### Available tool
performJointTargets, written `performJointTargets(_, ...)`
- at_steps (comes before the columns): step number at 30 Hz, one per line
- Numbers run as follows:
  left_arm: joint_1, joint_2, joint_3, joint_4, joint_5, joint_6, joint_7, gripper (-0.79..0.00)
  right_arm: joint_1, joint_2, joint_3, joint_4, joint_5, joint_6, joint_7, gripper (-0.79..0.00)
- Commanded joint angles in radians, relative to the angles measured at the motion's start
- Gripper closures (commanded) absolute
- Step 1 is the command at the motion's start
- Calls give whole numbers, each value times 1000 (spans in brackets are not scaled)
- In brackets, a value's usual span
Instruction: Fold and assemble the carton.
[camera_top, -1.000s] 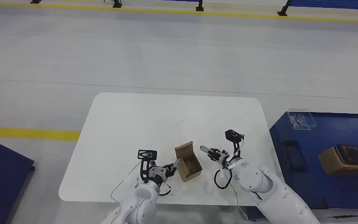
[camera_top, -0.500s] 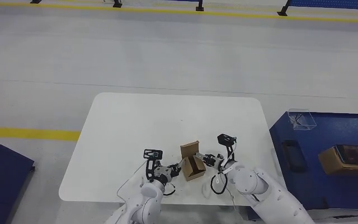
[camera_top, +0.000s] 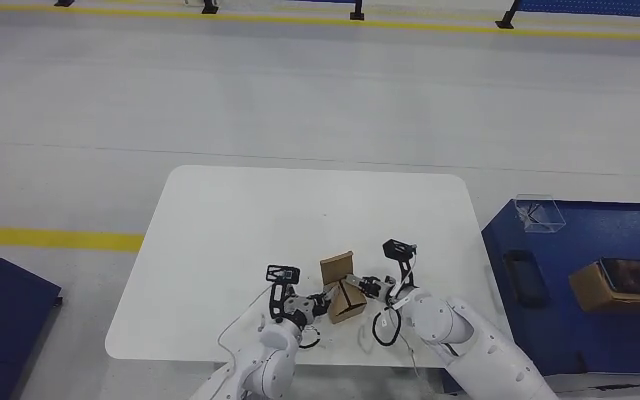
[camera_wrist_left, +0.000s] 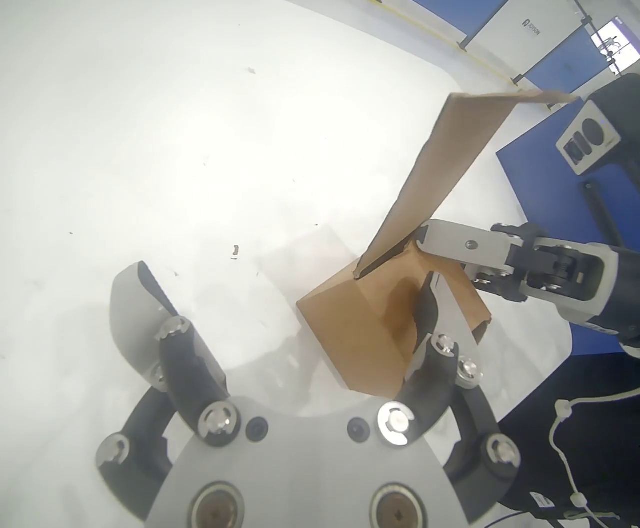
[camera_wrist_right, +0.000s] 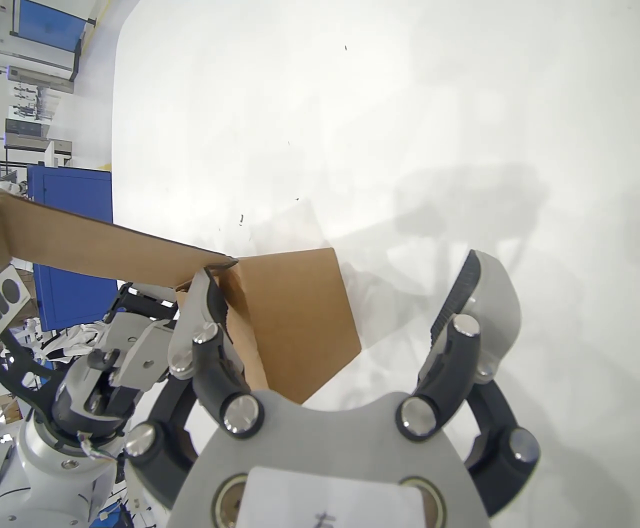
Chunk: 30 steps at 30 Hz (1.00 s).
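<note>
Folding stage, seemingly: carton (camera_top: 342, 293) sits near table (camera_top: 250, 230) front edge, between grippers. Left gripper (camera_wrist_left: 287, 277) spread wide, gripping nothing, one finger against carton wall. Right gripper (camera_wrist_right: 340, 270) likewise wide, one finger at corner under upright flap (camera_wrist_left: 450, 165). Next likely: push flap down.

The carton (camera_wrist_left: 370, 325) is matt brown cardboard, the bench (camera_wrist_left: 150, 125) smooth matt white, the left pincer (camera_wrist_left: 282, 279) satin metal, black-padded.

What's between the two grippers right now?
The carton, one flap standing up, sits on the table between the left gripper and the right gripper. The top view shows it plainly. Both sets of jaws are open.
</note>
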Motion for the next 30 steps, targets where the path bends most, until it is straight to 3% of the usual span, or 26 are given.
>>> performJointTargets(1,-8,-5,6,15,4,4,-5,-785,-1,-2,1,-1,-4,-1,4,-785)
performJointTargets(12,-26,-26,-6,60,-33,-1,-27,-785,11,-19,-2,23,-38,7,33,-785)
performJointTargets(16,-29,-29,-22,64,-69,-44,-35,-785,21,-23,5,29,-51,13,45,-785)
performJointTargets(21,-15,-23,-80,28,-165,-186,-49,-785,18,-22,41,16,-45,7,65,-785)
performJointTargets(24,-13,-14,-125,13,-264,-362,-93,-785,7,-18,66,4,-43,-4,84,-785)
performJointTargets(26,-36,-6,-163,48,-299,-480,-133,-785,-1,-16,80,-4,-44,-11,95,-785)
performJointTargets(30,-88,-1,-167,126,-240,-650,-137,-785,-15,-15,100,-16,-42,-22,102,-785)
